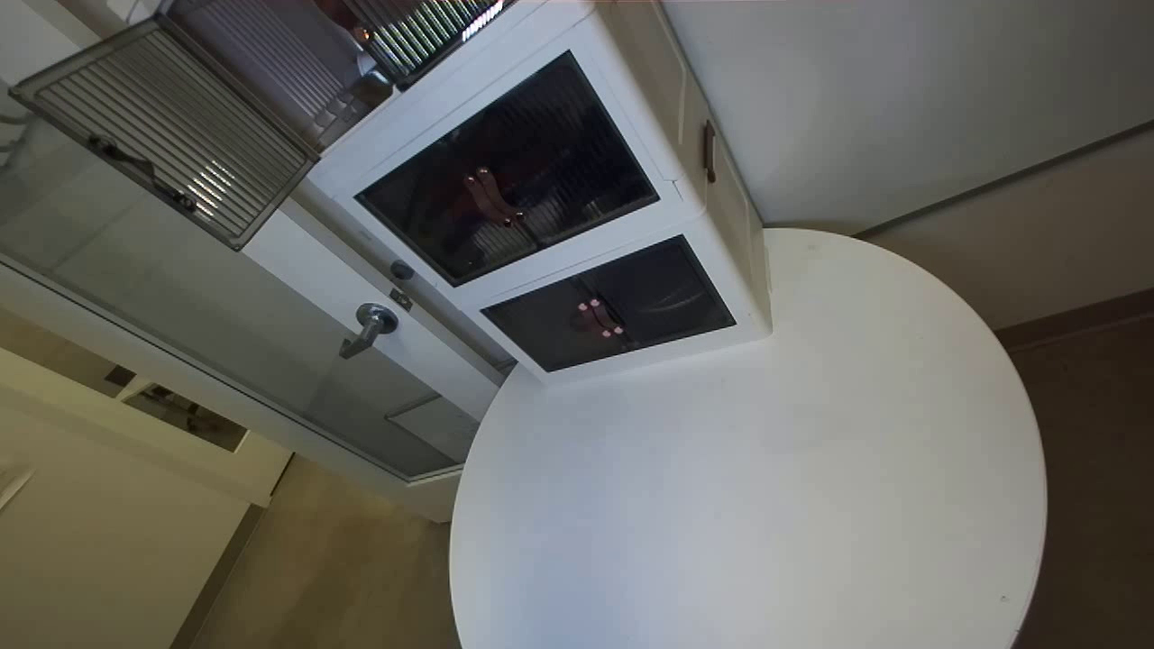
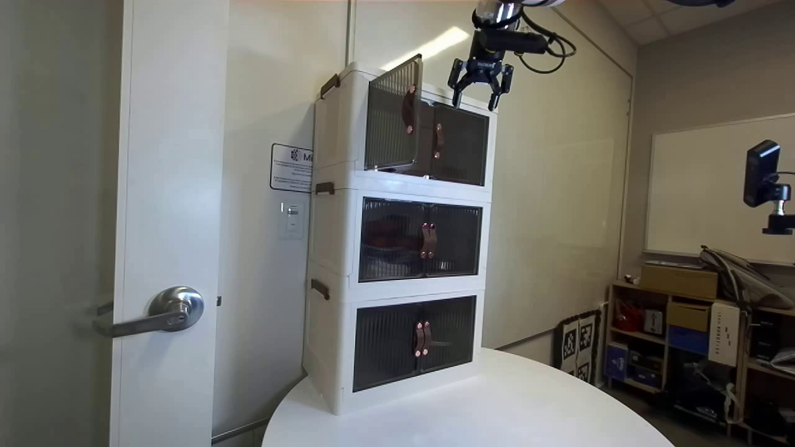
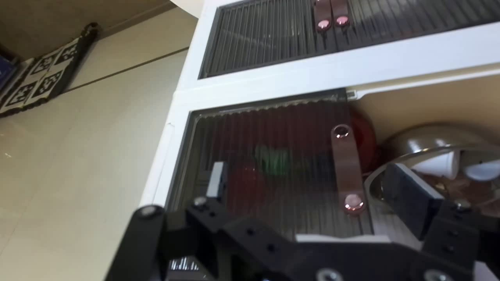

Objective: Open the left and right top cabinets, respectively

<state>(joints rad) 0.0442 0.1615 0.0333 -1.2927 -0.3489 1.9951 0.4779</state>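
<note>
The left top cabinet's slatted grey door [image 2: 392, 115] is swung outward in an exterior view; it also hangs open in an exterior view [image 1: 171, 126]. The right top cabinet's door [image 2: 461, 146] is shut, with a brown strap handle [image 2: 438, 141]. In the wrist view this door [image 3: 273, 128] fills the middle, its handle [image 3: 345, 166] between my fingers' sides. My gripper [image 2: 476, 102] is open and empty, at the upper edge of the right top door. I cannot tell whether it touches the door. My gripper is out of view in an exterior view.
Two lower tiers with shut dark doors [image 2: 422, 239] stand beneath, on a round white table [image 1: 766, 487]. A metal bowl [image 3: 437, 136] and red items sit inside the top tier. A door with a lever handle [image 2: 177, 310] stands beside the unit; a wall runs behind.
</note>
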